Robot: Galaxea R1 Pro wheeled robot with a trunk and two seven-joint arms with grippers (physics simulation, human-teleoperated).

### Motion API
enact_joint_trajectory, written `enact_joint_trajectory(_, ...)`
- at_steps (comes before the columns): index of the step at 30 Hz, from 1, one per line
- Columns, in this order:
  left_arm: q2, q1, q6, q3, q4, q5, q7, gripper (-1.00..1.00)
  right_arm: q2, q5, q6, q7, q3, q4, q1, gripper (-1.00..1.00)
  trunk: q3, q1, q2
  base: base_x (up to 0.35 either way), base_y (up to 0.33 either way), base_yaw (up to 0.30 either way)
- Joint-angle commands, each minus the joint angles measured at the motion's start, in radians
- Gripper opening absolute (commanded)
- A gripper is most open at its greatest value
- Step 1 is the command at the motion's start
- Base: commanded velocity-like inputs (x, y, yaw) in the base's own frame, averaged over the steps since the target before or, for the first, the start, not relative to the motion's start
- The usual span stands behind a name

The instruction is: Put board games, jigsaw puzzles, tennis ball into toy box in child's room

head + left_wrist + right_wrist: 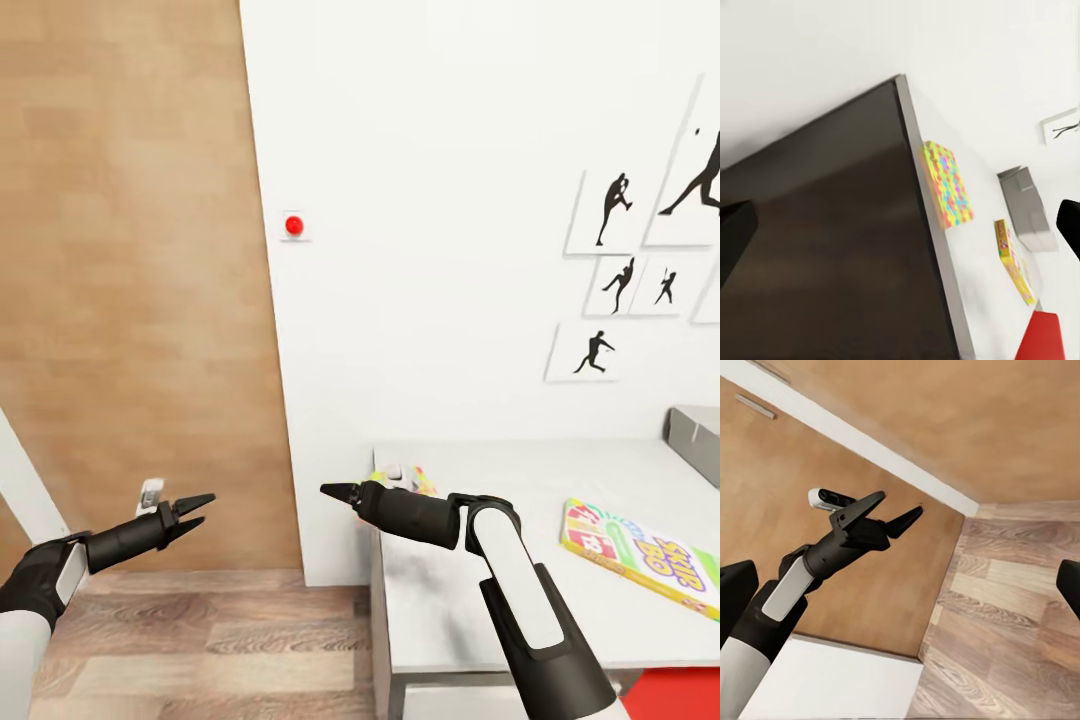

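A yellow, green and red board game (640, 560) lies flat on the light-grey table (480, 600), toward its right. A jigsaw puzzle (410, 478) lies at the table's far left corner, partly behind my right gripper (335, 490). That gripper hovers open at the table's left end, pointing left and holding nothing. The grey toy box (697, 435) is cut off by the right edge. My left gripper (207, 508) is open and empty over the floor, left of the table. The left wrist view shows the puzzle (949, 184), game (1012, 262) and toy box (1024, 206). The tennis ball and bed are out of view.
A white wall with black baseball silhouette pictures (610, 215) and a red button (293, 226) stands behind the table. A wood-panelled surface (130, 280) rises at the left above plank floor (200, 640). A red chair (680, 695) pokes in at the bottom right.
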Motion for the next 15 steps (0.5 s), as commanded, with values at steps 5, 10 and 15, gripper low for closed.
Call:
enact_joint_trajectory(5, 0.000, -0.001, 0.009, 0.004, 0.000, -0.002, -0.004, 1.00, 0.000, -0.009, 0.003, -0.010, -0.001, -0.001, -0.001, 1.00, 0.004, 0.000, -0.001, -0.093, 0.170, 0.166)
enact_joint_trajectory(10, 0.000, -0.001, 0.008, 0.004, 0.000, -0.003, -0.002, 1.00, -0.001, -0.009, 0.003, -0.011, -0.001, -0.003, -0.001, 1.00, 0.004, 0.000, -0.001, -0.013, 0.031, 0.030)
enact_joint_trajectory(15, 0.000, -0.001, 0.007, 0.003, 0.000, -0.003, -0.002, 1.00, -0.001, -0.009, 0.006, -0.014, -0.007, -0.012, -0.001, 1.00, 0.004, 0.000, -0.001, -0.002, 0.004, 0.004)
